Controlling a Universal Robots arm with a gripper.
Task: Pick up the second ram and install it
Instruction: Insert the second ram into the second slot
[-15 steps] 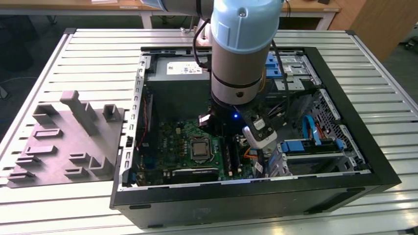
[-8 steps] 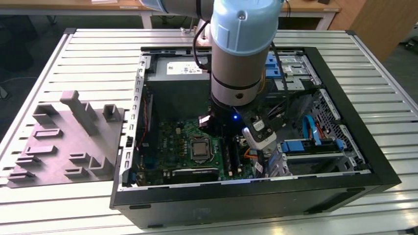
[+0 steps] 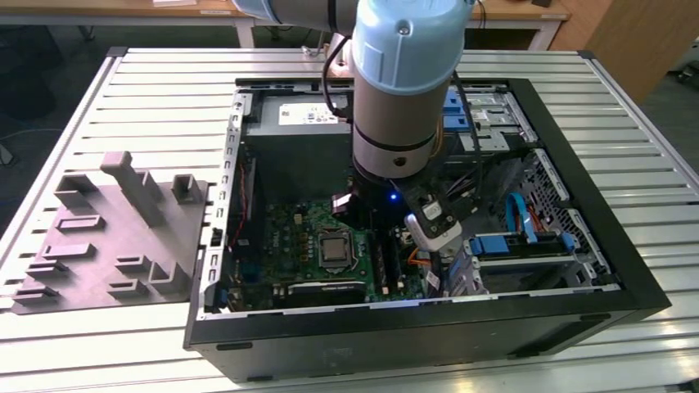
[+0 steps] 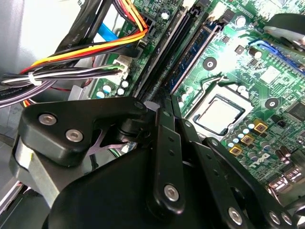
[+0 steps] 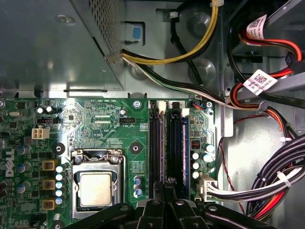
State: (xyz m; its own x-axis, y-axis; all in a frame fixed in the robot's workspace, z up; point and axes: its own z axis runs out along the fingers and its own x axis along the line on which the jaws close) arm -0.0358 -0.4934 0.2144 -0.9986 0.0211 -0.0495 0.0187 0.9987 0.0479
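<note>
Fingers (image 4: 164, 102) look closed, pressing atop second ram (image 4: 193, 55) in mobo (image 5: 114, 124) slot, prob seated.

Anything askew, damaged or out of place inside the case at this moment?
Nothing stands out. The gripper hangs over the memory slots beside the processor socket; a blue-green ram stands straight in its slot, and the cables lie bundled clear of the board.

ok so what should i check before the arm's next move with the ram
1. Case open, motherboard exposed: ok.
2. Gripper over the ram slots: ok.
3. Second ram held in the gripper: cannot tell.
4. One ram board standing in a slot: ok.
5. Cable bundle lying beside the slots, not across them: ok.
</note>
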